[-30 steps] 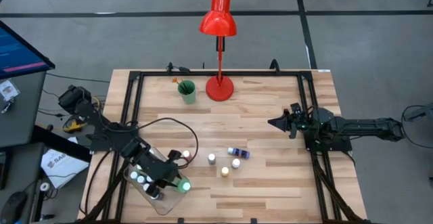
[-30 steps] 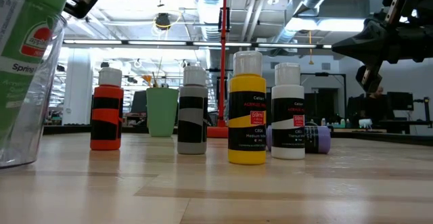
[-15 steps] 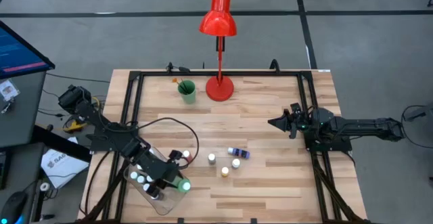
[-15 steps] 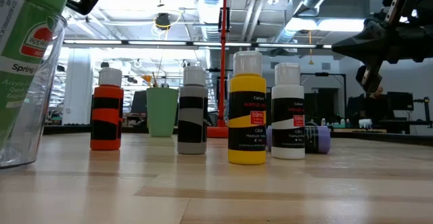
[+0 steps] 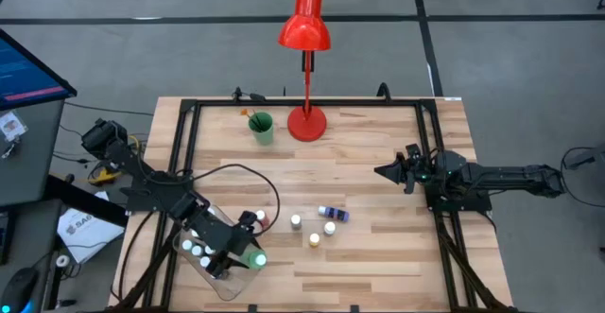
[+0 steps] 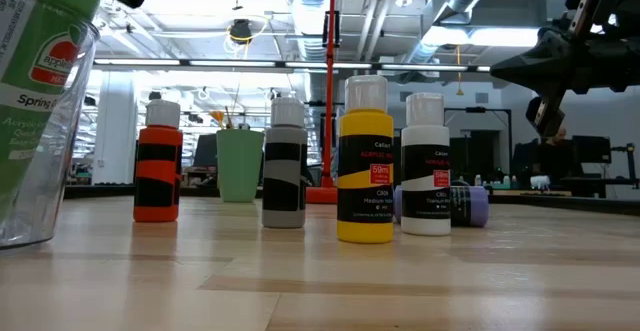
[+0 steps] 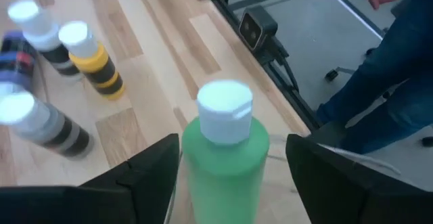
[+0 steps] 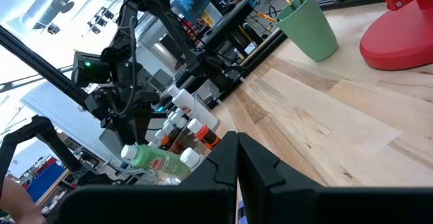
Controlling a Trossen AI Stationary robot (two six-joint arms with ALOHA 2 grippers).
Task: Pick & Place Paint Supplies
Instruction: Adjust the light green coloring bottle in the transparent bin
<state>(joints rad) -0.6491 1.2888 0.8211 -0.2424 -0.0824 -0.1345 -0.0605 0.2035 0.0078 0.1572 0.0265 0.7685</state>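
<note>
The large green bottle (image 5: 255,258) with a white cap leans tilted inside the clear tray (image 5: 219,280) at the table's near left, beside small white-capped bottles (image 5: 194,250). My left gripper (image 7: 233,141) is open just above it, one finger on each side of the bottle's (image 7: 226,163) shoulder with a gap showing. Orange (image 6: 158,166), grey (image 6: 285,166), yellow (image 6: 366,166) and white (image 6: 426,171) bottles stand upright on the table, and a purple one (image 6: 470,206) lies on its side. My right gripper (image 5: 383,172) is shut and hovers over the table's right side.
A green cup (image 5: 261,127) holding brushes and a red lamp (image 5: 306,119) stand near the far edge. A black frame runs round the table. A person's leg and hand show beyond the near edge in the left wrist view. Bare wood lies between the loose bottles and my right gripper.
My left gripper has risen a little above the green bottle. The bottle has stayed leaning in the tray.
</note>
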